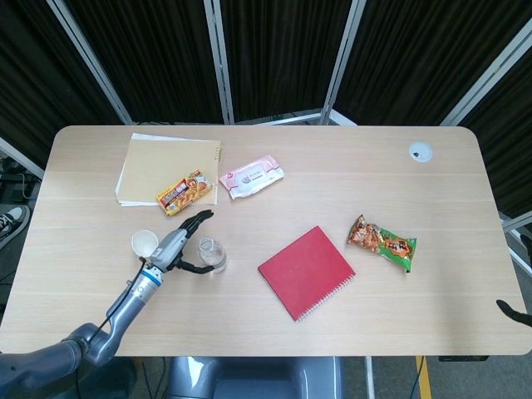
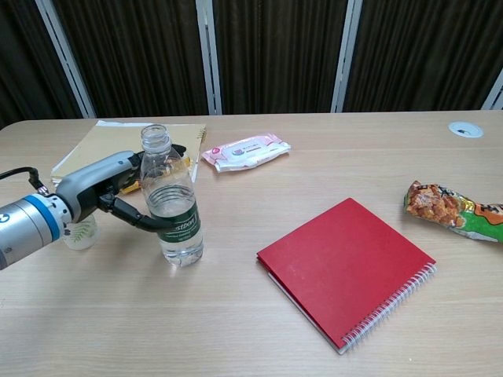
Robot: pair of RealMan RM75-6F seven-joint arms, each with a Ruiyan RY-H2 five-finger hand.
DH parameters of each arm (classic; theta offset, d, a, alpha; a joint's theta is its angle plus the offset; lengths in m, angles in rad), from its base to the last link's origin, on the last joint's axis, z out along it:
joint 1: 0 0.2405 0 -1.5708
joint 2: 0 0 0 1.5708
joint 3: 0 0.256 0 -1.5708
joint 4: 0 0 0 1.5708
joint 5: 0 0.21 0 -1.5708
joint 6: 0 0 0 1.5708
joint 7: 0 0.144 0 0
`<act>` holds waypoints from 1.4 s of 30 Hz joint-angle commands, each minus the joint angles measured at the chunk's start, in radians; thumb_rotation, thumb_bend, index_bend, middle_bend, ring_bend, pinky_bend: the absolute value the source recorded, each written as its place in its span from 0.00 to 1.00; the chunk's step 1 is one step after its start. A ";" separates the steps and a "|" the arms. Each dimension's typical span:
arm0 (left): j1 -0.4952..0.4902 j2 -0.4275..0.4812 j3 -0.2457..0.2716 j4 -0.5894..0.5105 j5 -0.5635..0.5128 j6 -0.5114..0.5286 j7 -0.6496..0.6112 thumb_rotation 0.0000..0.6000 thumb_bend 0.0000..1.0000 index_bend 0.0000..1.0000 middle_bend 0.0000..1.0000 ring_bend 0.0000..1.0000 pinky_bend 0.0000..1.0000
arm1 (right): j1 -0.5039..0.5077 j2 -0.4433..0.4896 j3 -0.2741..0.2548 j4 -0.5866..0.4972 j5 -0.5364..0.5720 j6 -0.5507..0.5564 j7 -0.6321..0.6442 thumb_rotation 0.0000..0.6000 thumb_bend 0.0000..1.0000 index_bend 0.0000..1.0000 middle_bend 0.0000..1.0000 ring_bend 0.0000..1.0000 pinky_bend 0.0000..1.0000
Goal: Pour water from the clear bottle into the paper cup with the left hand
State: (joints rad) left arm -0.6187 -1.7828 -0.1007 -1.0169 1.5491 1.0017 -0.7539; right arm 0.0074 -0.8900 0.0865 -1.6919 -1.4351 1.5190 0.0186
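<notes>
Spread fingers (image 2: 149, 223) of the left hand (image 2: 106, 188) curve around the clear bottle (image 2: 172, 206), thumb at its label, not visibly clamped. The uncapped bottle stands upright on the table (image 2: 236, 330); the paper cup (image 1: 145, 244) sits just beside the wrist. At the table's edge, the right hand (image 1: 515, 312) barely shows; its grip is unclear.

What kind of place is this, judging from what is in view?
Probably a lab or test room, not a home: a plain table with a cable port, dark curtains on metal frames around it, and staged props such as a bottle, a notebook and snack packs.
</notes>
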 commanded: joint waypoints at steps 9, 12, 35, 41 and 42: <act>-0.040 -0.078 0.018 0.103 0.000 -0.009 -0.096 0.99 0.00 0.00 0.02 0.03 0.08 | 0.003 -0.005 0.000 0.010 0.015 -0.016 -0.002 1.00 0.00 0.00 0.00 0.00 0.00; -0.044 -0.091 0.020 0.120 0.001 0.001 -0.113 0.98 0.00 0.08 0.13 0.10 0.15 | 0.004 -0.006 0.001 0.011 0.017 -0.018 -0.005 1.00 0.00 0.00 0.00 0.00 0.00; -0.061 -0.109 0.018 0.126 -0.024 0.013 -0.175 1.00 0.45 0.54 0.46 0.38 0.41 | 0.011 -0.007 -0.011 0.015 0.000 -0.040 -0.001 1.00 0.00 0.00 0.00 0.00 0.00; -0.061 -0.081 0.007 0.069 -0.029 0.036 -0.169 1.00 0.45 0.55 0.46 0.38 0.41 | 0.011 -0.006 -0.012 0.014 0.002 -0.040 -0.001 1.00 0.00 0.00 0.00 0.00 0.00; -0.062 -0.073 0.004 0.057 -0.029 0.041 -0.169 1.00 0.45 0.55 0.46 0.38 0.41 | 0.010 -0.006 -0.012 0.014 0.002 -0.039 -0.001 1.00 0.00 0.00 0.00 0.00 0.00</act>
State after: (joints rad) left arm -0.6801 -1.8670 -0.0917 -0.9459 1.5214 1.0339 -0.9240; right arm 0.0178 -0.8957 0.0747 -1.6776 -1.4333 1.4799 0.0174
